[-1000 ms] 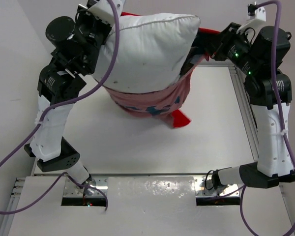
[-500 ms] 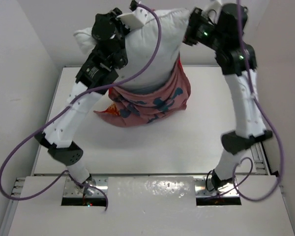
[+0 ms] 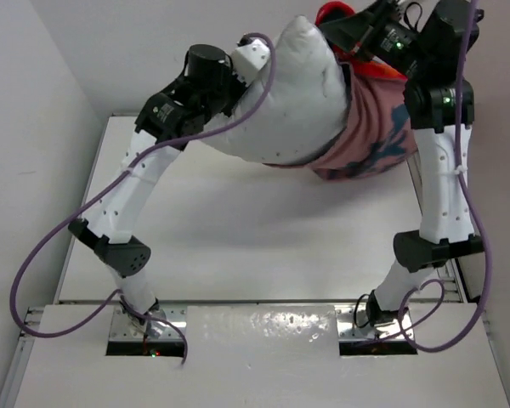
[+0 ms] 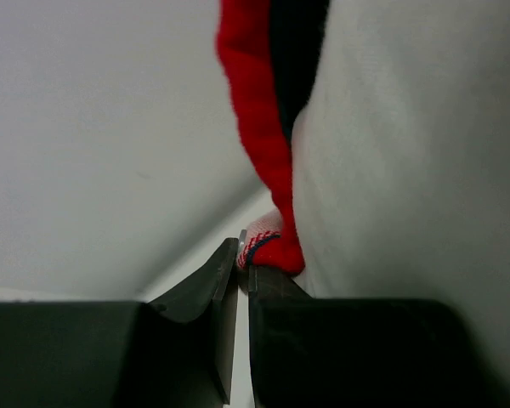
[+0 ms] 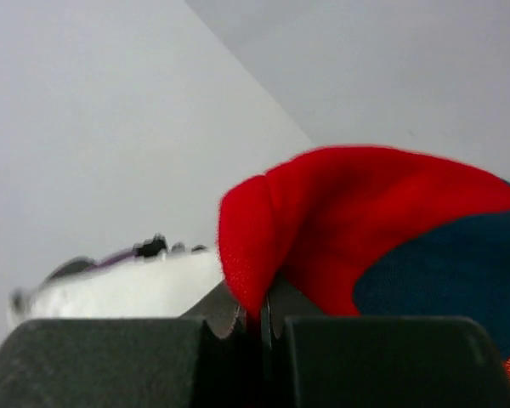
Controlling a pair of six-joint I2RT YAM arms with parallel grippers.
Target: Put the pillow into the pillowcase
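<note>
The white pillow (image 3: 293,93) hangs in the air above the back of the table, its right end inside the pillowcase (image 3: 370,144), which shows its pale pink side with dark blue marks. My left gripper (image 3: 251,53) is shut on the red hem of the pillowcase (image 4: 268,195), with the pillow (image 4: 416,153) pressed against its right side. My right gripper (image 3: 357,30) is shut on a red fold of the pillowcase (image 5: 323,221) at the top right; the pillow (image 5: 127,285) shows white behind it.
The white table (image 3: 238,229) lies below the lifted bundle. A metal rail (image 3: 463,272) runs along the right edge. Grey walls (image 3: 34,110) stand close on the left and at the back. Purple cables (image 3: 59,229) hang from both arms.
Both arms have swung the pillow and pillowcase over to the right, above the table. The pillowcase, which hung below the pillow, now sits over its right end.
</note>
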